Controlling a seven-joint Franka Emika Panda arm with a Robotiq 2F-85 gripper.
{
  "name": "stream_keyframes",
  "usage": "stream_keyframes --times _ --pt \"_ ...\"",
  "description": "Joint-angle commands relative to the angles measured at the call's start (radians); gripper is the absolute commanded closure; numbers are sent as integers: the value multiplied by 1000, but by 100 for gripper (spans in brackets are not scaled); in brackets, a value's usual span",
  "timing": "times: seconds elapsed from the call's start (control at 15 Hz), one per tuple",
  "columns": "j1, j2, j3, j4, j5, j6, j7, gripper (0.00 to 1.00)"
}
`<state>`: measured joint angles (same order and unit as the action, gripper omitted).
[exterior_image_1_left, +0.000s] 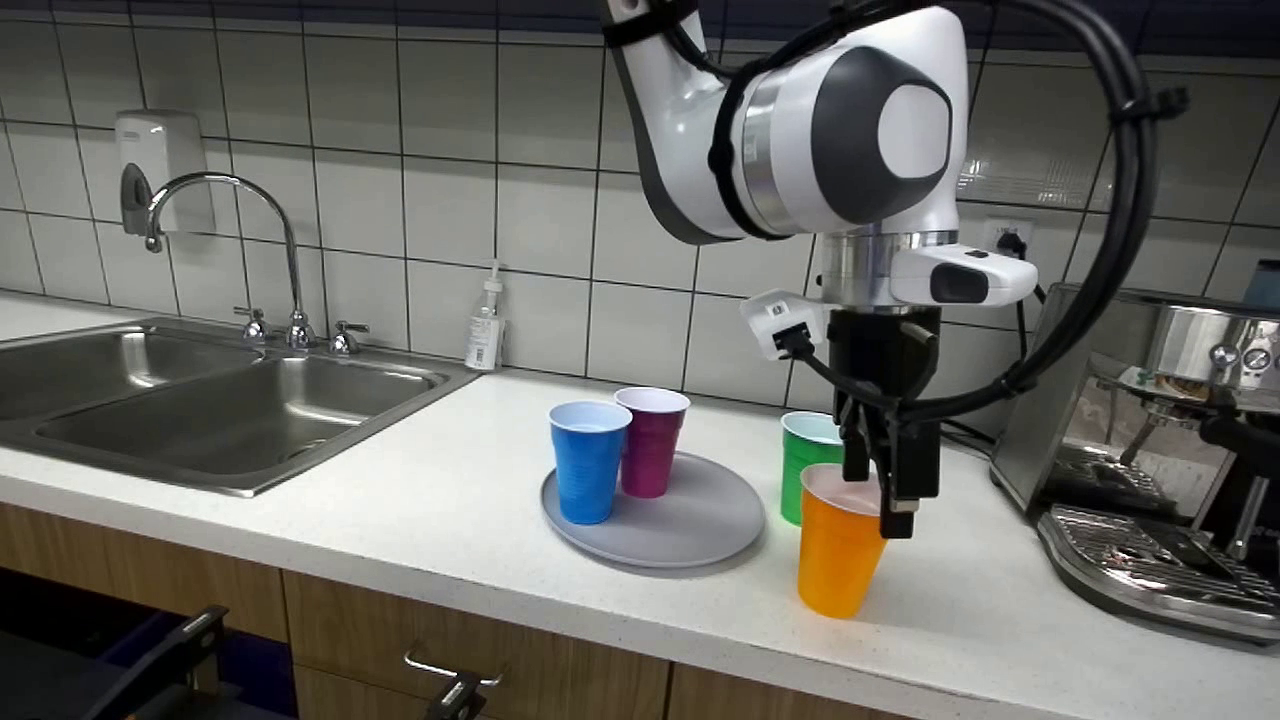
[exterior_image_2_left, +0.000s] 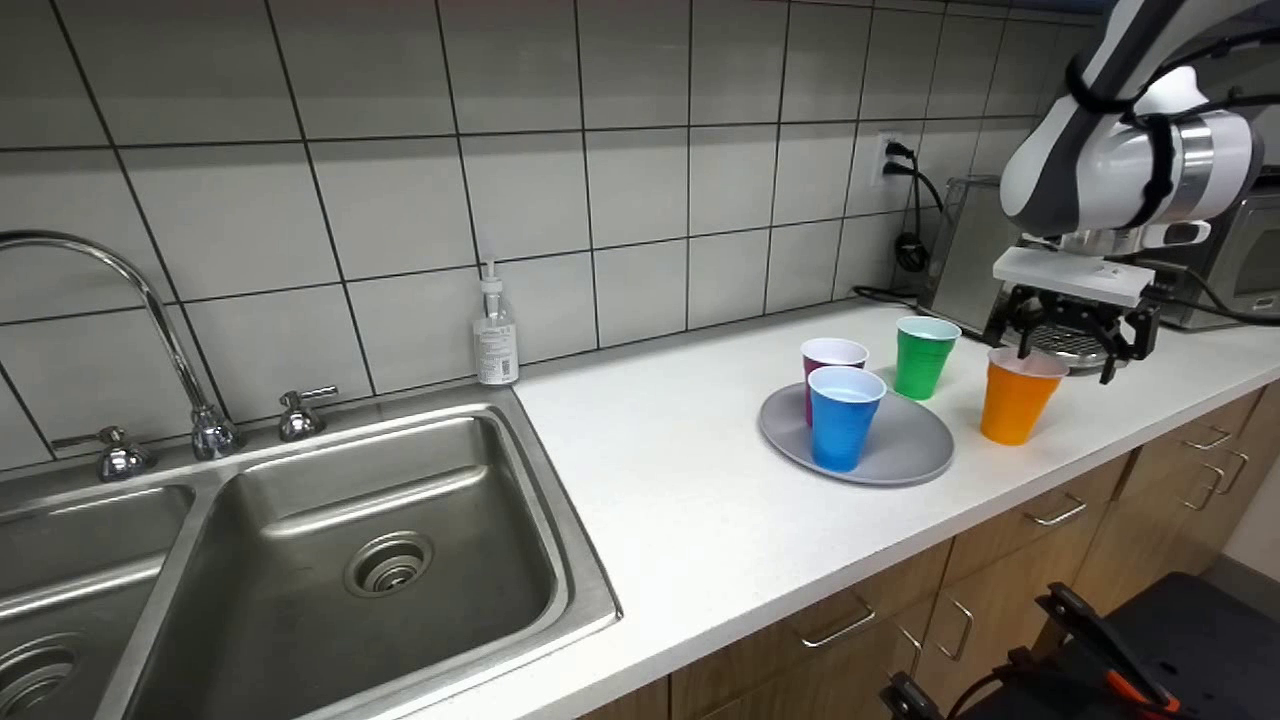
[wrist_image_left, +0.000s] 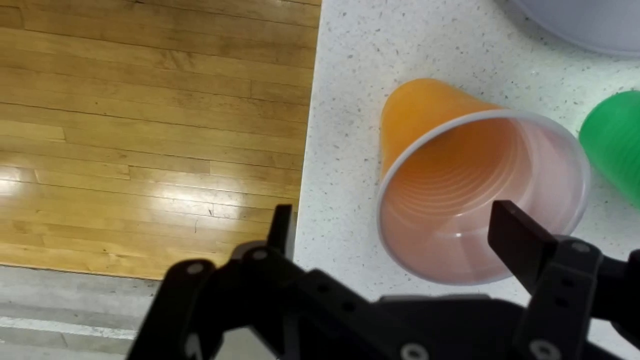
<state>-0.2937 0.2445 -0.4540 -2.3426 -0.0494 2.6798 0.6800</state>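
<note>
My gripper (exterior_image_1_left: 876, 500) points down and is open, with nothing held. It is nearest to an orange cup (exterior_image_1_left: 840, 560) that stands upright on the white counter. In the wrist view the gripper (wrist_image_left: 393, 220) has one finger overlapping the mouth of the orange cup (wrist_image_left: 460, 200); the other is off toward the counter's edge. I cannot tell whether the finger touches the rim. A green cup (exterior_image_1_left: 803, 460) stands just behind the orange one, also in the wrist view (wrist_image_left: 615, 140). A blue cup (exterior_image_2_left: 842, 425) and a purple cup (exterior_image_1_left: 655, 450) stand on a grey plate (exterior_image_1_left: 700, 520).
A steel coffee machine (exterior_image_1_left: 1150, 400) stands at one side of the counter. A steel sink (exterior_image_2_left: 560, 560) with a faucet (exterior_image_1_left: 290, 250) lies at the opposite side. A soap bottle (exterior_image_2_left: 495, 345) stands by the tiled wall. Drawers (exterior_image_2_left: 1050, 510) are below the counter.
</note>
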Motion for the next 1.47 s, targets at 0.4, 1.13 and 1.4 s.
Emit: stream_keyframes --times 0.4,1.13,1.4 --pt "-17 49 29 44 121 -13 -107 0" --pt "-15 58 26 47 188 -16 -173 51" --pt "-14 53 22 42 183 -17 -181 82"
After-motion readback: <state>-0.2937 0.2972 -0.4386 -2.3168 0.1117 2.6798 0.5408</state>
